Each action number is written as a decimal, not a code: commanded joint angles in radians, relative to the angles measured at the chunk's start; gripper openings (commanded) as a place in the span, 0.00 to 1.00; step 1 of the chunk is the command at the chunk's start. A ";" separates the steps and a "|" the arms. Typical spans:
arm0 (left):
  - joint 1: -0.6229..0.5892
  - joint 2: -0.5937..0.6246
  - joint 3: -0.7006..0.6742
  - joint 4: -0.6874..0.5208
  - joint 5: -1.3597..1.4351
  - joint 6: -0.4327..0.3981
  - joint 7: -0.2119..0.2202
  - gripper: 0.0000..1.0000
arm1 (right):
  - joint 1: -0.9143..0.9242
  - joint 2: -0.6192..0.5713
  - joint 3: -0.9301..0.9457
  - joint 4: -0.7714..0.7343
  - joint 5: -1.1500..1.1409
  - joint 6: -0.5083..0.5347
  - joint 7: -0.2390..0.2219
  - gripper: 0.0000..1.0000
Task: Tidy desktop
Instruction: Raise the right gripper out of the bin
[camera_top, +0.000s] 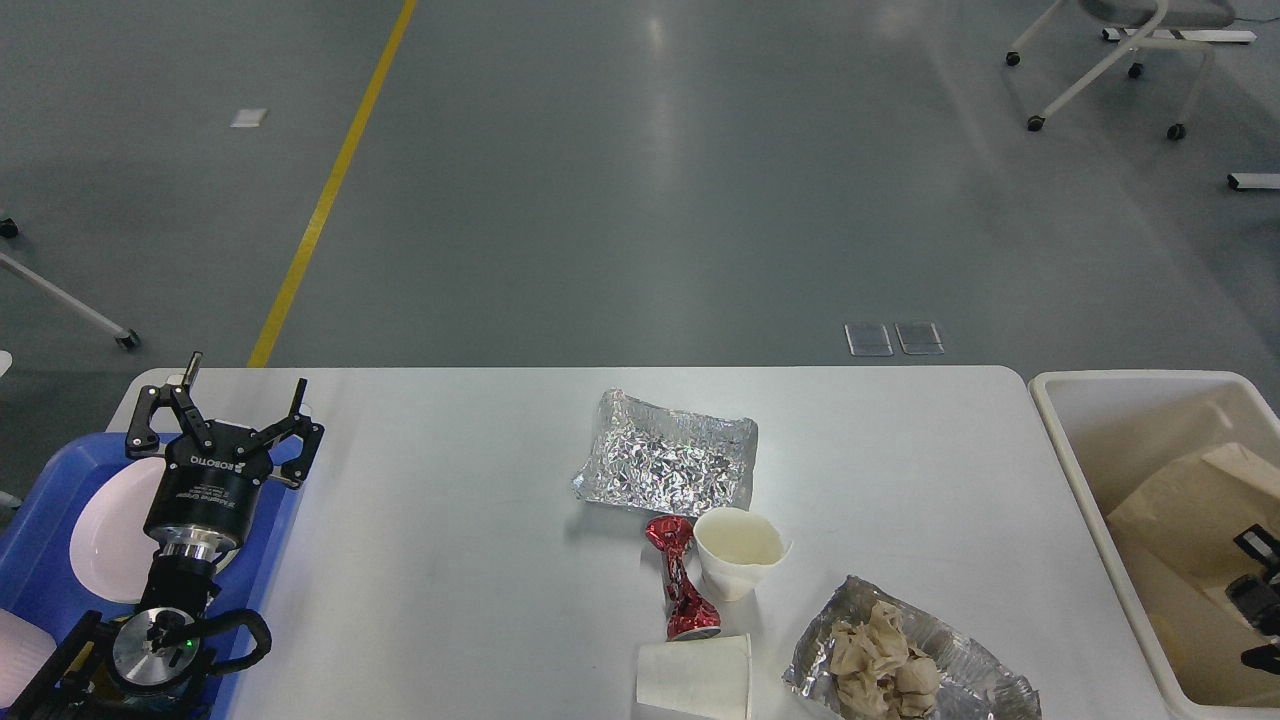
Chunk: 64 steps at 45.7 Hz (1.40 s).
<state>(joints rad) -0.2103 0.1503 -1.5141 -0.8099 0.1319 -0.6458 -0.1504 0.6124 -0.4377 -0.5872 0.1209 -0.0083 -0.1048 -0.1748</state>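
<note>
The white desktop (450, 560) carries litter around its middle and front. A crumpled foil sheet (665, 460) lies flat, with a crushed red can (682, 580) and an upright paper cup (738, 550) in front of it. A second paper cup (695, 675) lies on its side at the front edge, next to a foil tray (985, 685) of crumpled tissue. My left gripper (245, 375) stands open and empty over the blue tray's far end. Only a dark part of my right gripper (1260, 595) shows at the right edge, low inside the bin over a brown paper bag (1190, 510).
A blue tray (45, 590) with a white plate (105, 530) sits at the desktop's left end. The cream bin (1100, 520) stands against the right end. Beyond the table are grey floor, a yellow line and chair legs (1100, 70).
</note>
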 joint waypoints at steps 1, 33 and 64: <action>0.000 0.000 0.000 0.000 0.000 0.000 0.000 0.96 | -0.013 0.033 0.006 -0.006 0.001 -0.006 0.000 0.00; 0.000 0.000 0.000 0.000 0.000 0.000 0.000 0.96 | -0.016 0.053 0.020 0.028 0.002 0.001 0.000 1.00; 0.000 0.000 0.002 0.000 0.000 0.000 0.002 0.96 | 0.466 -0.223 -0.052 0.483 -0.397 0.307 -0.064 1.00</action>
<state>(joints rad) -0.2101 0.1504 -1.5130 -0.8099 0.1318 -0.6458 -0.1492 0.9393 -0.6275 -0.6046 0.5412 -0.3281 0.0294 -0.2111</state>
